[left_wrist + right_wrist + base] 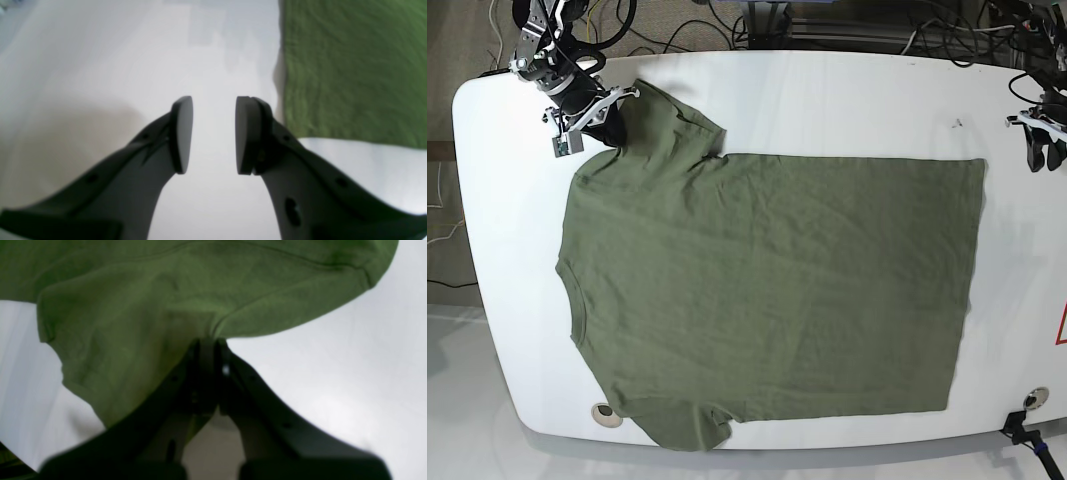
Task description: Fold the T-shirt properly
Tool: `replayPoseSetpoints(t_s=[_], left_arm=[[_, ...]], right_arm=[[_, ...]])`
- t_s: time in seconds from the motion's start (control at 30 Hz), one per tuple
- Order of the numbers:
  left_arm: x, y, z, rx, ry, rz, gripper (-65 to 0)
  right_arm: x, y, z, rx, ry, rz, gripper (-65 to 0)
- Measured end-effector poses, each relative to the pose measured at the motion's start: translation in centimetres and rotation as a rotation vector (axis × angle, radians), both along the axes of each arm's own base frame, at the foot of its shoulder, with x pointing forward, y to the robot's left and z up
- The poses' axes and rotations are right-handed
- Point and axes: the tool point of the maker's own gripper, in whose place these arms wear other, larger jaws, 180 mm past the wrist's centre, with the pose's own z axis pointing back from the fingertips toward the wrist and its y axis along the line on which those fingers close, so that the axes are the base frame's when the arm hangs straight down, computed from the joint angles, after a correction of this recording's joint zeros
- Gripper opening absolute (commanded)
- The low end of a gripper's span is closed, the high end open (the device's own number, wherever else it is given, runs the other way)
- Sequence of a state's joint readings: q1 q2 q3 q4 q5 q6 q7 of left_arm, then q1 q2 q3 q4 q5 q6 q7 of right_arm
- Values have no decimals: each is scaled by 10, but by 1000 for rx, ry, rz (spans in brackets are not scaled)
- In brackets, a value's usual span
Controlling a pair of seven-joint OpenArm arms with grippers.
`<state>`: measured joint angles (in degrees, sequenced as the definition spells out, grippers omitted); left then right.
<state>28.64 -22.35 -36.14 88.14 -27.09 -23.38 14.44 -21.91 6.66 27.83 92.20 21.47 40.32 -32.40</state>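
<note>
The T-shirt point(767, 300) lies spread flat on the white worktop point(827, 100). At the far right, the left hand point(213, 135) hangs apart and empty. At the far left, the right hand point(208, 346) is clamped on a sleeve; thin cloth could slip free when pulled.

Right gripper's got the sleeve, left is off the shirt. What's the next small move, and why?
Probably bring the open left gripper onto the T-shirt's hem corner beside it and pinch. The right gripper is shut on the sleeve, while the left hangs over bare table, holding nothing.
</note>
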Motion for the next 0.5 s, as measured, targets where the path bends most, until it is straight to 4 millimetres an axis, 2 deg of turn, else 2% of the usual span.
replayPoseSetpoints(t_s=[0.2, 0.37, 0.43, 0.5], left_arm=[[-1, 9, -17, -32, 28, 42, -440], [4, 13, -20, -45, 25, 61, -430], [2, 11, -23, -51, 35, 62, -435], [2, -1, -38, -59, 109, 27, -425]], right_arm=[[2, 9, 3, 9, 3, 30, -650], [1, 16, 2, 14, 7, 53, -650], [-1, 15, 2, 12, 11, 54, -650], [-4, 13, -2, 7, 26, 47, -650]])
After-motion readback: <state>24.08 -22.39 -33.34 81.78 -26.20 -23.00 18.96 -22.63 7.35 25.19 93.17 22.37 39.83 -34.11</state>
